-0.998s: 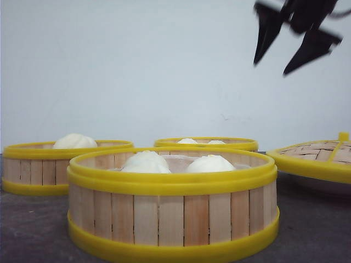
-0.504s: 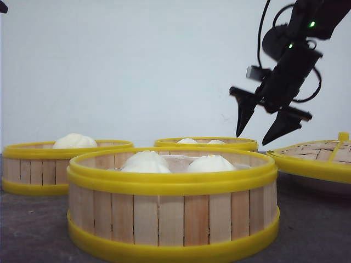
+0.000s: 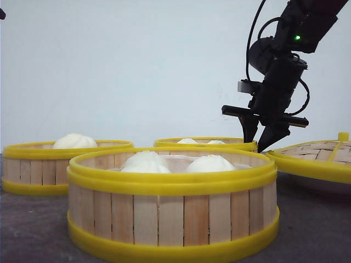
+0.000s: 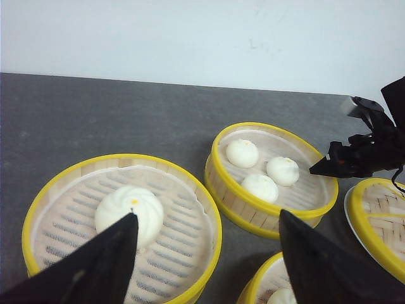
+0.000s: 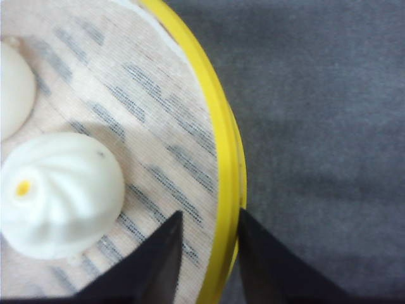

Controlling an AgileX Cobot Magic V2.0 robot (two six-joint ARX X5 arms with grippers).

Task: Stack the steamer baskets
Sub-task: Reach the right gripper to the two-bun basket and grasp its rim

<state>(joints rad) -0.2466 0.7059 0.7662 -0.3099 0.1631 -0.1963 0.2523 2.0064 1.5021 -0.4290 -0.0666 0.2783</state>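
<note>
Grey tabletop point(image 4: 95, 107): right pincer point(image 3: 262, 143), parted, straddles rear basket point(image 4: 272, 177) rim beside lid point(image 3: 315, 156).

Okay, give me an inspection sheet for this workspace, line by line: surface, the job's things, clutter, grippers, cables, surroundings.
Surface: dark grey table, bare where visible.
Job's things: three steamer baskets, none stacked; left basket holds one bun, far basket holds three, near basket holds at least two.
Clutter: woven lid at right, resting on a white plate.
Grippers: right gripper open, one finger inside and one outside the far basket's rim; left gripper open, above the left basket, holding nothing.
Cables: black cable looped along the right arm, clear of the baskets.
Surroundings: plain white wall.
</note>
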